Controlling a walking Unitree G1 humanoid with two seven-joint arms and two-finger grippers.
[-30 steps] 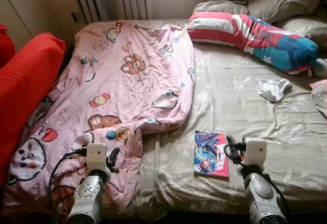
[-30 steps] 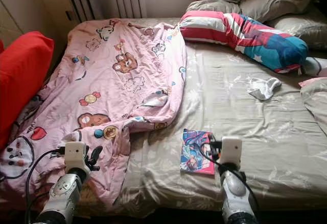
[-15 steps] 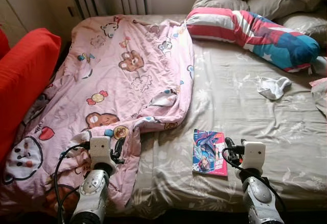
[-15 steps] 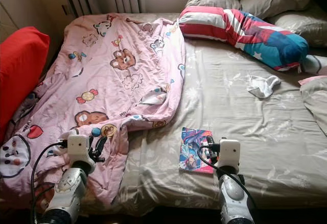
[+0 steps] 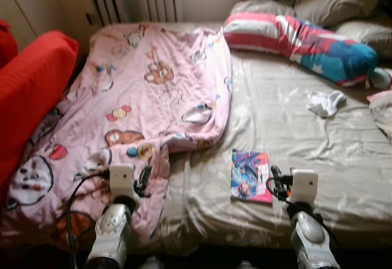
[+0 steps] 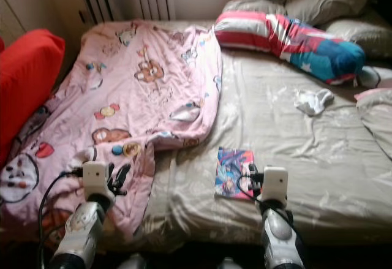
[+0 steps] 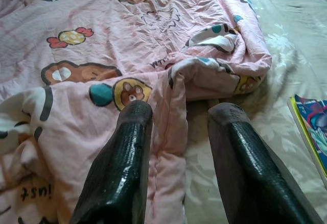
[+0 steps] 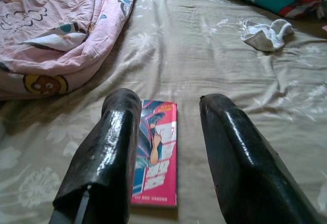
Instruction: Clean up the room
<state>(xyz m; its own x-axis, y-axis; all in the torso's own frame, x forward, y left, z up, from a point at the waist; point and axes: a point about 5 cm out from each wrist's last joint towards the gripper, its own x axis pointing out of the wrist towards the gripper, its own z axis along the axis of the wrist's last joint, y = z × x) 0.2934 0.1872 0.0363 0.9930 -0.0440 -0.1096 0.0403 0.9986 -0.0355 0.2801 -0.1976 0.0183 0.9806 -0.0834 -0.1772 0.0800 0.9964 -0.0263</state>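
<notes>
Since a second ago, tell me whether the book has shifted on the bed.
No. The book lies just right of the pink blanket's folded corner, as before; the whole picture shifted slightly, so the camera moved.

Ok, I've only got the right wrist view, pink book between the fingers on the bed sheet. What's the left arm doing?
Observer: The left gripper hovers with fingers open over the folded edge of the pink blanket.
Operator: Anything beside the bed on that side?
Observer: Yes, a red cushion sits at the bed's left edge, against the blanket.
Operator: And past the white sock?
Observer: Grey pillows lie at the head of the bed, behind the striped bolster.
Operator: Is my gripper touching the book?
Observer: From the head views, the right gripper sits just right of the book; there's no contact.
</notes>
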